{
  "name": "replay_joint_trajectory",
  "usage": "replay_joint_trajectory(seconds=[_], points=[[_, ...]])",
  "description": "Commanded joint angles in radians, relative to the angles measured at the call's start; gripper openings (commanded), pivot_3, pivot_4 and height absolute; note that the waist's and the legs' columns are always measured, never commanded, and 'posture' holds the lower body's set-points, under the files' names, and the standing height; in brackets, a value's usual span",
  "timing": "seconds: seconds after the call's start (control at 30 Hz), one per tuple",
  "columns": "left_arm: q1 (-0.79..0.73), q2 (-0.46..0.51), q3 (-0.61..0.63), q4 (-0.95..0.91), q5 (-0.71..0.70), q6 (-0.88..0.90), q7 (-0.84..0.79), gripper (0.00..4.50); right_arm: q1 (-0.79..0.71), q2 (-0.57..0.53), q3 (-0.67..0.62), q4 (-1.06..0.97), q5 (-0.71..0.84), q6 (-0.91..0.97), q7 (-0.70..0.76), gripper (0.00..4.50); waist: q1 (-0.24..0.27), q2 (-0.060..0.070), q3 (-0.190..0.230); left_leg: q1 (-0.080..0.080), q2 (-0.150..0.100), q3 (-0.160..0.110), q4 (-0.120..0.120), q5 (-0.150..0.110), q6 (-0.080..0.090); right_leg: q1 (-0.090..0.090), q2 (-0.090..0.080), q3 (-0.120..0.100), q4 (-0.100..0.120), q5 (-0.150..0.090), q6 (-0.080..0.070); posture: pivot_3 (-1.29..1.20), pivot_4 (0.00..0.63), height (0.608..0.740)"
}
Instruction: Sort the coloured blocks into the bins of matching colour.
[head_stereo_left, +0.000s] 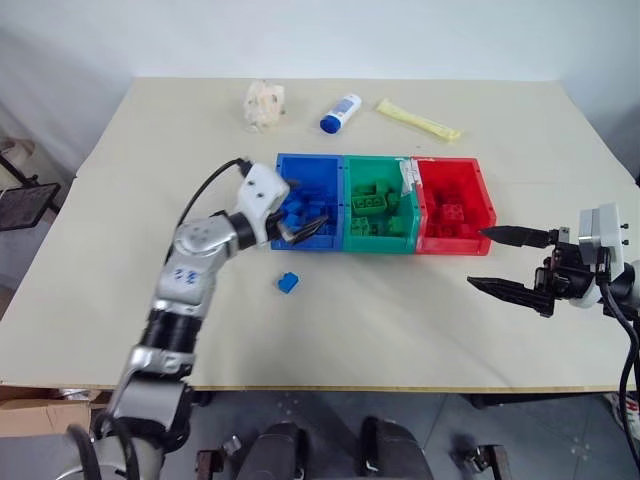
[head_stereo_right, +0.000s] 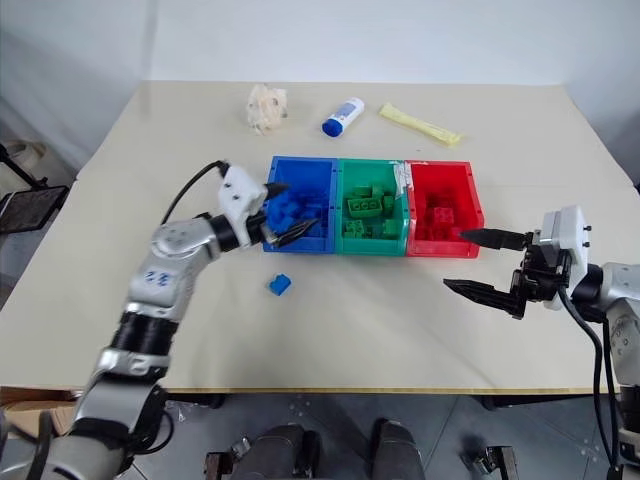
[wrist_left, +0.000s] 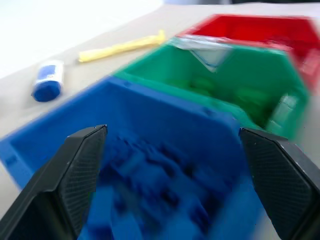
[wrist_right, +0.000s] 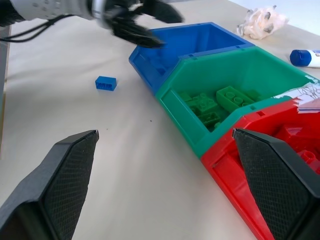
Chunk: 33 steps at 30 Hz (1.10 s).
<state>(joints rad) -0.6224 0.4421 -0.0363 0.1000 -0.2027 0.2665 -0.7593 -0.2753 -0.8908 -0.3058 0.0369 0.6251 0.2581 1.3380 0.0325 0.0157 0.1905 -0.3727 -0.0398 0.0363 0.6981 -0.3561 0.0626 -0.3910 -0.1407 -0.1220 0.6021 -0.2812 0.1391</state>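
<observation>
Three joined bins stand mid-table: blue bin, green bin, red bin. Each holds blocks of its own colour: blue blocks, green blocks, red blocks. One small blue block lies on the table in front of the blue bin. My left gripper hovers over the blue bin's near left corner, open, with nothing between its fingers. My right gripper is open and empty, just right of the red bin's near corner, pointing left.
Along the far side of the table lie a crumpled wrapper, a white bottle with a blue cap and a yellow tube. The table's near edge runs below both arms.
</observation>
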Motion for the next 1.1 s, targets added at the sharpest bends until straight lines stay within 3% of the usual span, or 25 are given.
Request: replay_joint_trajectory(seconds=[0.03, 0.33, 0.53, 0.83, 1.1], points=[[0.088, 0.09, 0.051, -0.143, -0.102, 0.032, -0.132, 4.48, -0.029, -0.012, 0.001, 0.024, -0.002, -0.015, 0.032, 4.5, -0.006, 0.0, 0.0, 0.0, 0.0, 0.0, 0.0, 0.0, 0.0, 0.0, 0.0, 0.0, 0.0, 0.0, 0.0, 0.0, 0.15, 0.74], [0.406, 0.342, 0.239, -0.106, -0.184, -0.137, -0.395, 4.48, -0.071, -0.036, 0.05, 0.158, -0.046, -0.075, 0.203, 4.5, -0.01, 0.0, 0.0, 0.0, 0.0, -0.002, 0.0, 0.0, 0.0, 0.001, -0.002, 0.006, -0.001, 0.0, 0.0, 0.0, 0.15, 0.74], [0.567, 0.403, 0.316, -0.118, -0.228, -0.154, -0.469, 4.48, -0.111, -0.037, 0.069, 0.205, -0.048, -0.107, 0.269, 4.5, -0.013, 0.001, 0.0, 0.001, 0.0, -0.001, -0.001, -0.001, -0.001, 0.0, -0.007, 0.008, -0.002, -0.001, -0.001, 0.0, 0.15, 0.74], [0.564, 0.346, 0.283, -0.19, -0.229, -0.104, -0.367, 4.48, -0.15, -0.016, 0.08, 0.202, -0.016, -0.155, 0.271, 4.5, -0.01, 0.001, 0.0, 0.001, 0.0, -0.001, -0.001, -0.001, -0.002, 0.0, -0.007, 0.009, -0.001, -0.001, -0.001, 0.0, 0.15, 0.74], [0.462, 0.201, 0.085, -0.212, -0.112, -0.068, -0.211, 4.48, -0.1, 0.005, 0.063, 0.099, 0.024, -0.15, 0.221, 4.5, -0.008, 0.0, 0.0, 0.001, -0.001, -0.001, -0.001, -0.001, -0.001, 0.0, -0.005, 0.007, 0.0, 0.0, -0.001, 0.0, 0.15, 0.74]])
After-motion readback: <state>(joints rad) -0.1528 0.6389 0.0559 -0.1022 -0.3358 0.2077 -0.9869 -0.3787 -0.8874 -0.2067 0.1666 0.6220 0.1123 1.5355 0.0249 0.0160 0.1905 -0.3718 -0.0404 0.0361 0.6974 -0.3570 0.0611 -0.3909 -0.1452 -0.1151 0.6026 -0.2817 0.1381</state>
